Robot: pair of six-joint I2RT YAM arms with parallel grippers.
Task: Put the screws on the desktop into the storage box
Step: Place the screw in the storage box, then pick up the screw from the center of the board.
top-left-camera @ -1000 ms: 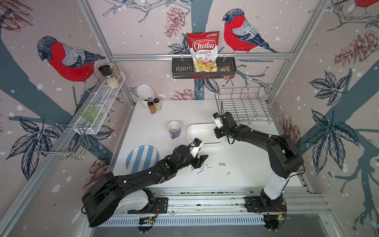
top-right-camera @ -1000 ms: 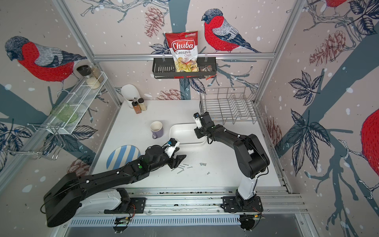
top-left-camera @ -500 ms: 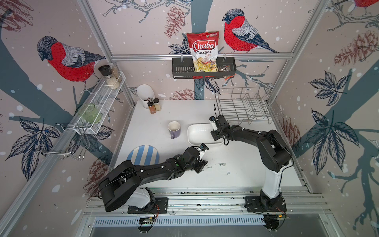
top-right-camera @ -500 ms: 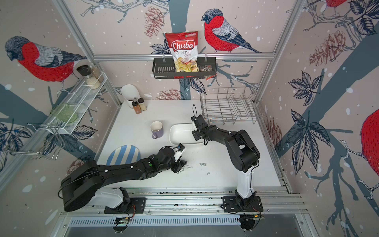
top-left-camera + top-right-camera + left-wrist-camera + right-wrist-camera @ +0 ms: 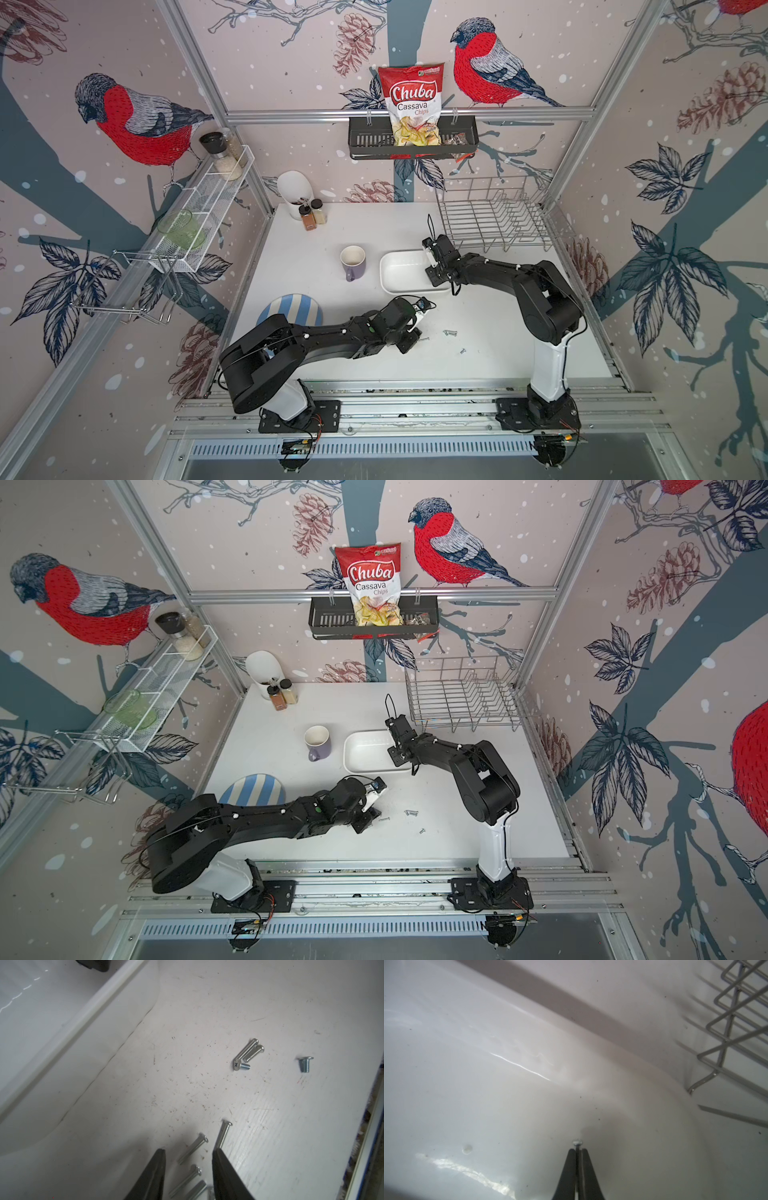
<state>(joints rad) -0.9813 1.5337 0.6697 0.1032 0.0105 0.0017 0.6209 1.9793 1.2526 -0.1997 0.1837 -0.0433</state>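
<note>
Several small silver screws lie on the white desktop [image 5: 478, 316], in both top views: a pair [image 5: 449, 332], one alone [image 5: 462, 351]. My left gripper [image 5: 188, 1151] is down at the desktop, open, its fingers on either side of loose screws [image 5: 192, 1148]; another screw [image 5: 223, 1134] touches one fingertip. Further off lie a screw cluster [image 5: 247, 1053] and a short screw [image 5: 304, 1064]. My right gripper [image 5: 577, 1149] is shut on a screw [image 5: 577, 1143], head sticking out past the tips, over the inside of the white storage box [image 5: 384, 270] at its right end.
A purple mug [image 5: 353, 262] stands left of the storage box. A blue striped plate [image 5: 291, 309] lies at the front left, partly under my left arm. A wire dish rack [image 5: 494, 220] sits at the back right, close to my right wrist. Spice jars [image 5: 311, 214] stand at the back left.
My left gripper has dropped to the desktop over the screws and its jaws have narrowed. My right gripper, still holding its screw, has shifted slightly left over the storage box.
</note>
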